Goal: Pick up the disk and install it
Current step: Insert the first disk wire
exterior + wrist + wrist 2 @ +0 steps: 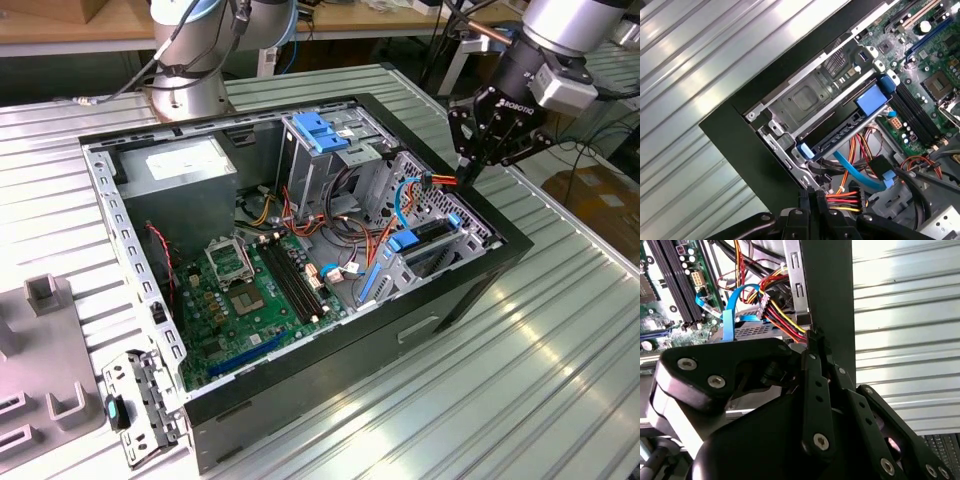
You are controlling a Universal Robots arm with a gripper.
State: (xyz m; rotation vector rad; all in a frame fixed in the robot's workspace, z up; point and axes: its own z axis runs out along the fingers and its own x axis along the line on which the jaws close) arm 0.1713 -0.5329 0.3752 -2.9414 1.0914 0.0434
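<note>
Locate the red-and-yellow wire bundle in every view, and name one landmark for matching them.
Exterior view: the red-and-yellow wire bundle sits by the case rim on the exterior view's right.
Second wrist view: the bundle runs between the blue flat cable and the black case wall.
First wrist view: the bundle lies beside the blue flat cable.
Shared landmark: the blue flat cable.

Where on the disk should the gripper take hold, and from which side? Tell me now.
Probably the blue rail tabs at the ends of its exposed edge, coming straight in from the open side. The disk sits edge-on in the cage, its flat faces shut between metal walls, so that narrow edge is what can be reached.
</note>
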